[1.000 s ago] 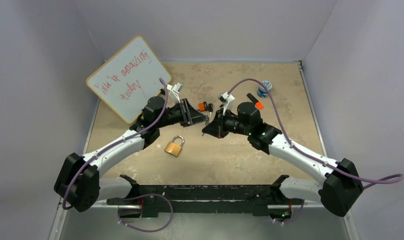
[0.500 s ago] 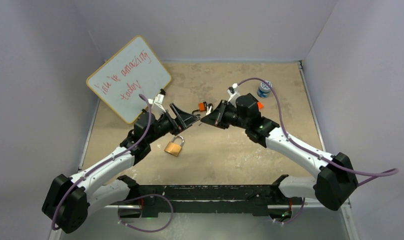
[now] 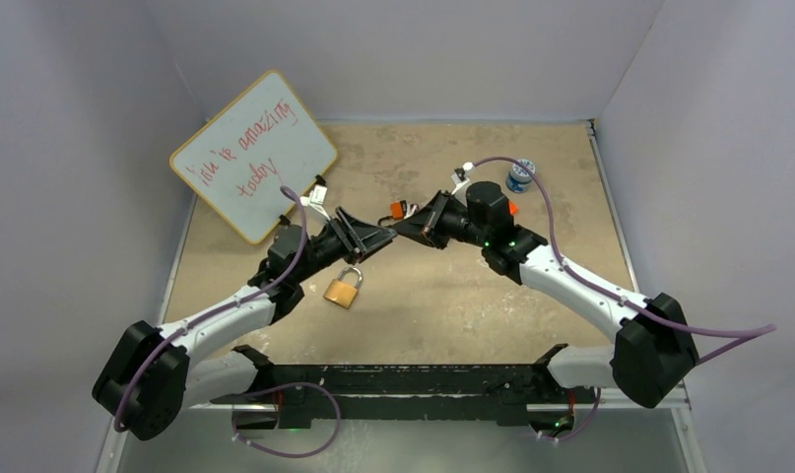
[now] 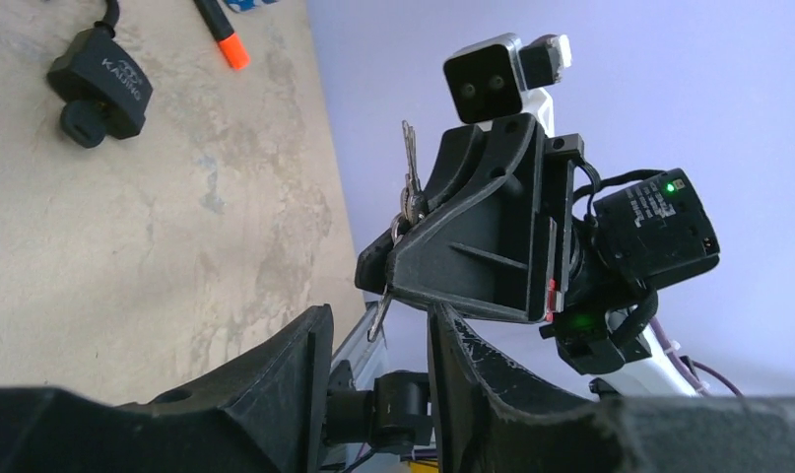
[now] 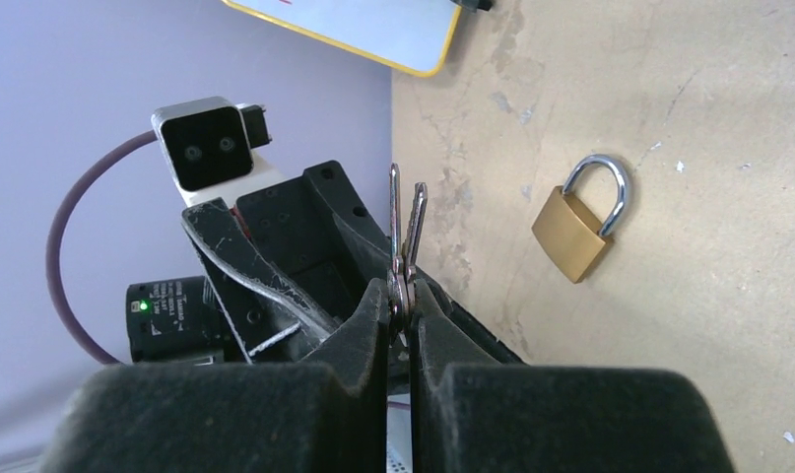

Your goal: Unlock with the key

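Note:
A brass padlock [image 3: 342,289] with its shackle closed lies flat on the tan table; it also shows in the right wrist view [image 5: 576,226]. My right gripper [image 3: 406,228] is shut on a bunch of silver keys [image 5: 403,229], held above the table with the blades pointing at my left gripper. In the left wrist view the keys [image 4: 409,175] stick out of the right gripper, and one key tip [image 4: 378,317] hangs just in front of the gap of my left gripper [image 4: 378,340]. My left gripper [image 3: 377,236] is open and empty, nose to nose with the right one.
A whiteboard [image 3: 250,153] with red writing leans at the back left. A black and orange device [image 3: 401,209], an orange-tipped marker [image 3: 510,206] and a blue and white roll [image 3: 519,174] lie behind the grippers. The black device [image 4: 101,84] also shows in the left wrist view.
My right gripper has moved toward the back of the table with the keys. My left arm has dropped and turned, so its open gripper now faces the keys closely. The padlock has not moved.

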`<state>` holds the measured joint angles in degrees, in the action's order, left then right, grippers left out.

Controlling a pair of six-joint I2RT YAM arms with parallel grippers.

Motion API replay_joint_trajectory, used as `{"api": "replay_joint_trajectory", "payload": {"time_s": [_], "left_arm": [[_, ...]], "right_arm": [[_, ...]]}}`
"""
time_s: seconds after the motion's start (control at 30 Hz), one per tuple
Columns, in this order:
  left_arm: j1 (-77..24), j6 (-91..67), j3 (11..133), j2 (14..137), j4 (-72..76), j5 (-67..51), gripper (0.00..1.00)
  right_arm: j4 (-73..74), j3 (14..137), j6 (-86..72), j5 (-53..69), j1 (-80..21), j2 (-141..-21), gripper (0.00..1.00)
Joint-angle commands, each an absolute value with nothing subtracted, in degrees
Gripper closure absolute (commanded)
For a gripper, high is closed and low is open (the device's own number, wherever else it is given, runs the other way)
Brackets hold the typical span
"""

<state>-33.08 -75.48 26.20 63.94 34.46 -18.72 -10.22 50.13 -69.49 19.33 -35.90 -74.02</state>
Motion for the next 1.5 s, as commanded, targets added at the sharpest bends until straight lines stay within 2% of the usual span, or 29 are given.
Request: {"api": "replay_joint_trajectory", "payload": {"time_s": [0.0,0.1,0.27,0.33,0.47,0.53,0.6,0.67,0.83,0.93,0.97,1.03,1.13,1.23,1.33,1.47], "left_arm": [[-33.27,-78.83,24.57,65.21,43.17,-19.77,0.59],[-33.30,-79.82,24.04,66.05,45.00,-19.86,0.65],[-33.25,-80.03,23.78,65.63,45.06,-19.64,0.85],[-33.30,-80.12,23.57,65.25,44.90,-19.15,0.86],[-33.29,-80.39,23.34,65.30,45.51,-18.95,0.78],[-33.25,-80.64,23.23,65.39,46.06,-18.78,0.78],[-33.31,-80.74,22.97,65.24,46.27,-18.49,0.84],[-33.23,-80.13,22.84,64.77,45.65,-17.98,0.98],[-33.31,-75.86,24.41,63.80,43.64,-19.10,1.00],[-33.28,-69.50,28.77,62.55,35.22,-20.19,1.00],[-33.30,-66.21,30.52,61.89,30.37,-20.21,1.00],[-33.25,-58.29,34.68,60.93,19.93,-19.81,1.00],[-33.30,-41.97,42.32,60.91,3.53,-22.26,1.00],[-33.29,-25.44,49.95,62.19,-11.33,-23.72,1.00],[-33.23,-13.86,57.03,64.31,-21.22,-26.75,1.00],[-33.26,-3.00,64.20,65.80,-27.58,-35.97,1.00]], "right_arm": [[-14.48,50.84,-71.02,21.99,-35.36,-73.97,1.00],[-15.39,50.40,-71.37,22.70,-35.26,-74.26,1.00],[-16.59,49.57,-71.24,23.16,-35.01,-74.44,1.00],[-17.18,49.05,-70.86,23.39,-34.92,-74.36,1.00],[-18.02,47.97,-70.41,24.00,-34.72,-74.08,1.00],[-18.37,47.54,-70.32,24.41,-34.59,-74.01,1.00],[-19.08,46.98,-69.75,24.96,-34.54,-73.75,1.00],[-20.11,46.09,-69.65,25.20,-34.55,-73.41,1.00],[-20.65,45.81,-68.93,26.06,-34.47,-73.54,0.99],[-16.68,47.08,-66.26,25.18,-33.82,-73.01,0.54],[-15.37,47.29,-64.99,24.15,-33.45,-72.25,0.43],[-12.89,47.54,-61.32,21.67,-32.64,-69.94,0.31],[-9.80,48.08,-55.31,18.04,-31.65,-65.77,0.23],[-7.72,49.44,-47.89,17.63,-31.60,-62.64,0.22],[-7.66,51.56,-39.45,22.48,-31.61,-61.69,0.24],[-8.04,55.16,-28.27,34.97,-31.58,-64.14,0.31]]}}
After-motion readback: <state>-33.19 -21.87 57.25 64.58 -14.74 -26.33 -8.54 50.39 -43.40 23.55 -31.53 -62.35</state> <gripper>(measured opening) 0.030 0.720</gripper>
